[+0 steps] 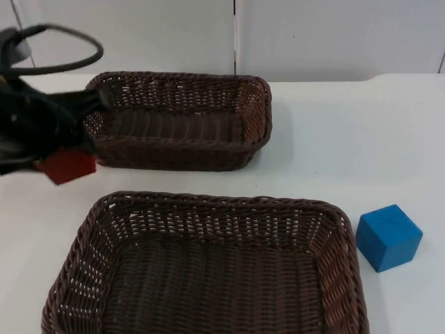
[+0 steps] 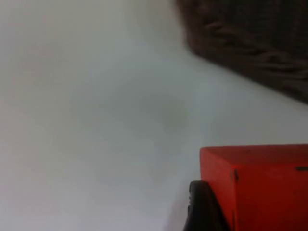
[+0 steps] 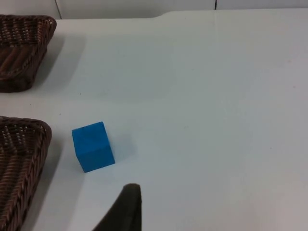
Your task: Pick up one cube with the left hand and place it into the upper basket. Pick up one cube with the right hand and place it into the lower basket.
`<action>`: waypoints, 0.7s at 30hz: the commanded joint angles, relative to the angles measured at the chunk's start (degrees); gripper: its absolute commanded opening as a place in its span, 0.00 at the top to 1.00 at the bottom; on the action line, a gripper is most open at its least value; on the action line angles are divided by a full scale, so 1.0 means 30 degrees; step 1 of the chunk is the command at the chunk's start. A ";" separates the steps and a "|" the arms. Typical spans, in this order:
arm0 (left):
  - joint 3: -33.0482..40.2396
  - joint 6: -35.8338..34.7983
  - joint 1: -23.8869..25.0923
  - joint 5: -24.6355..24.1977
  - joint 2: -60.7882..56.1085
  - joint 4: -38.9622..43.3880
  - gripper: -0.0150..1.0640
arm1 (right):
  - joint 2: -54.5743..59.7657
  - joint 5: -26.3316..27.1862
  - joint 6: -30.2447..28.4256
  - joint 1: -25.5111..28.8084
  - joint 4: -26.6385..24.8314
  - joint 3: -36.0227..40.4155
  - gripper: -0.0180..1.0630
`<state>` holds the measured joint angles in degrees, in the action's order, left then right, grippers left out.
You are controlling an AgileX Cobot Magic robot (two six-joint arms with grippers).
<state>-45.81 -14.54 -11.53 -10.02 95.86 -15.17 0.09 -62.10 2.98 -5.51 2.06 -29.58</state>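
My left gripper [image 1: 54,161] is shut on a red cube [image 1: 68,167] just off the left end of the upper basket [image 1: 182,85]. In the left wrist view the red cube [image 2: 260,185] sits against a black fingertip [image 2: 204,209], with white table below and the upper basket's rim [image 2: 250,43] beyond. A blue cube [image 1: 388,236] rests on the table to the right of the lower basket [image 1: 208,205]. My right gripper [image 3: 126,211] waits over the table near the blue cube [image 3: 93,147], apart from it.
Both brown wicker baskets hold nothing. White table stretches to the right of the upper basket and around the blue cube. The grey partition wall [image 1: 313,35] closes the far edge. In the right wrist view, corners of both baskets [image 3: 19,159] show beside the blue cube.
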 commanded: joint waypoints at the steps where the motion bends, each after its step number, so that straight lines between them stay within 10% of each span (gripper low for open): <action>1: -0.0032 0.0580 -0.0418 0.0429 -0.0719 -0.0149 0.99 | -0.0030 0.0106 -0.0031 0.0048 0.0062 -0.0012 0.02; 21: -0.0032 0.2916 -0.0924 0.1020 -0.1828 -0.0102 0.99 | -0.0030 0.0106 -0.0031 0.0048 0.0062 -0.0012 0.02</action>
<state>-45.81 -6.14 -13.99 -8.14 90.99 -15.17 0.09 -62.10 2.87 -5.51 2.06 -29.58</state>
